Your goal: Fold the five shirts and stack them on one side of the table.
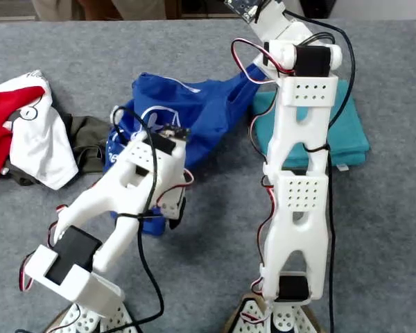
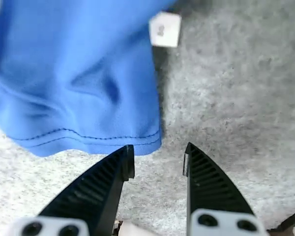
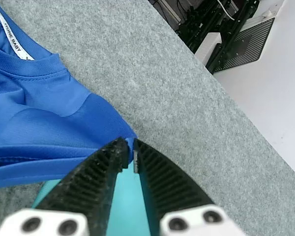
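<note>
Two grippers at one crumpled blue shirt (image 1: 187,114): right gripper (image 3: 130,152) clamped on its sleeve tip, left gripper (image 2: 157,160) partly open just short of its hem. Folded teal shirt (image 1: 350,139) touching it, unfolded heap (image 1: 28,132) near its far side. Likely spreading for folding; next, closing on the hem, pulling flat.

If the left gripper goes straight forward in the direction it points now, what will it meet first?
Probably the blue shirt, whose hem lies just beyond the left gripper; beside the hem is bare grey table. Depth is unclear.
</note>
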Controlling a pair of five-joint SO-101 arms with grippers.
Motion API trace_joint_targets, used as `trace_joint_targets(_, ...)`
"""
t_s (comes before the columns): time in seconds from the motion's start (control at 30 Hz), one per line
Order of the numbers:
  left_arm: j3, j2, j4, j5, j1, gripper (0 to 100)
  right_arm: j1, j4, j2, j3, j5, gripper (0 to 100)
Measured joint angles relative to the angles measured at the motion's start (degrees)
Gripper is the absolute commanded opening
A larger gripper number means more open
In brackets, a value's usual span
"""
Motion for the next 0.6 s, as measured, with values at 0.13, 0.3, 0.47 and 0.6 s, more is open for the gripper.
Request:
trace_joint_targets(0.13,3.5,0.0,-3.2,0.0,0.1,17,0.0,0.0,0.0,0.0,0.0,0.2)
trace_joint_targets(0.3,6.2,0.0,-7.1,0.0,0.1,17,0.0,0.0,0.0,0.0,0.0,0.2)
trace_joint_targets(0.47,8.7,-0.1,-11.0,0.0,0.1,17,0.0,0.0,0.0,0.0,0.0,0.2)
trace_joint_targets(0.6,11.2,-1.0,-13.5,1.1,0.1,12,0.0,0.0,0.0,0.0,0.0,0.2)
